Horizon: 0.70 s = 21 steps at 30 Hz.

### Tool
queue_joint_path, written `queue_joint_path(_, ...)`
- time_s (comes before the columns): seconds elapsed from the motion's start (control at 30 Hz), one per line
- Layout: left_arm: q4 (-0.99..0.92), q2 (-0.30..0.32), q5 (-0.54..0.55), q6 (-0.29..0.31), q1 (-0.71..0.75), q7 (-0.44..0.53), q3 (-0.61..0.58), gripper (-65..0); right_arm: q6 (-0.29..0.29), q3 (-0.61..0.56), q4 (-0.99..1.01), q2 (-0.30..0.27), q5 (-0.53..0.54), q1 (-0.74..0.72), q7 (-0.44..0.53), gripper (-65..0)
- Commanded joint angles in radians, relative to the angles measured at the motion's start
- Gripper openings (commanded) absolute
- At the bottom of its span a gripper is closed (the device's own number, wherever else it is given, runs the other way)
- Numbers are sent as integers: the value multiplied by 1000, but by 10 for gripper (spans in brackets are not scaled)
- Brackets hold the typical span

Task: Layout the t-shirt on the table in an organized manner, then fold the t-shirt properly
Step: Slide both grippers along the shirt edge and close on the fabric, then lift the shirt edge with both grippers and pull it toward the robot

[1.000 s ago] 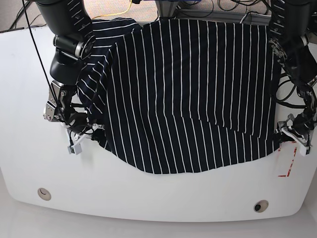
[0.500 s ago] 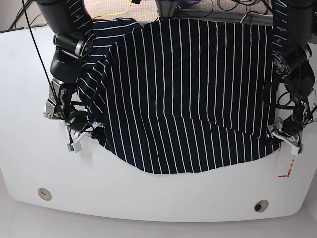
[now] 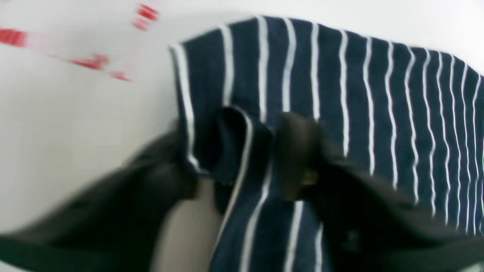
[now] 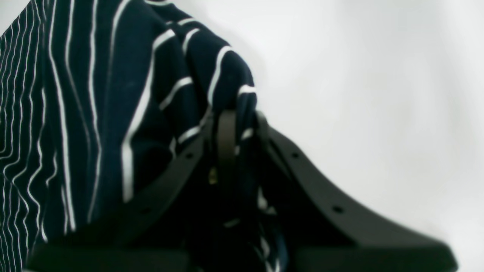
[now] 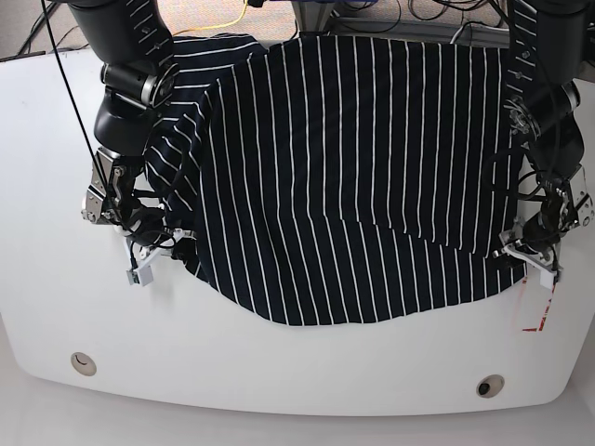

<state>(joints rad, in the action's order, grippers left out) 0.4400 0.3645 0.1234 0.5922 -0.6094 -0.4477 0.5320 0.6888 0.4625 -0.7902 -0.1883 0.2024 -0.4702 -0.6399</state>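
Observation:
The dark navy t-shirt [image 5: 353, 167] with thin white stripes lies spread across the white table [image 5: 297, 372], its far edge hanging off the back. My left gripper [image 5: 532, 253] is at the shirt's near right corner. In the left wrist view a bunched fold of the t-shirt [image 3: 378, 94] sits between the two fingers of my left gripper [image 3: 242, 170]. My right gripper [image 5: 158, 255] is at the shirt's left edge. It is shut on a gathered bit of the t-shirt [image 4: 94, 94], seen in the right wrist view with cloth pinched in the gripper [image 4: 242, 124].
A red-outlined mark [image 5: 537, 311] lies just in front of the left gripper. Two round fittings [image 5: 84, 362] [image 5: 489, 386] sit near the table's front edge. Cables and floor show beyond the back edge.
The left gripper has moved in from the right onto the shirt's near right corner and its jaws have narrowed around the cloth. The right gripper has stayed put, still holding the left edge.

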Motion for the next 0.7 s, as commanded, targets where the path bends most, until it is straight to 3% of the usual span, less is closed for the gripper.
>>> queue_joint_path(0.0,13,17,12,2,-27,19,1,-582,9,-1,-18,-14,10,-28,2,-593)
queue_joint_path(0.1,13,17,12,-8,-27,19,0,-650,9,-1,-18,-18,6,-29,1,-620)
queue_joint_path(0.17,18,15,12,-8,-27,19,-2,-650,9,-1,-18,-18,4,-31,1,-648)
queue_joint_path(0.43,122,5,19,-8,-34,13,-28,-650,9,-3,-24,-44,9,-43,-18,-650)
queue_joint_path(0.67,357,-22,20,-4,-30,-142,-28,-650,9,-1,-136,-76,10,-45,-71,-650)
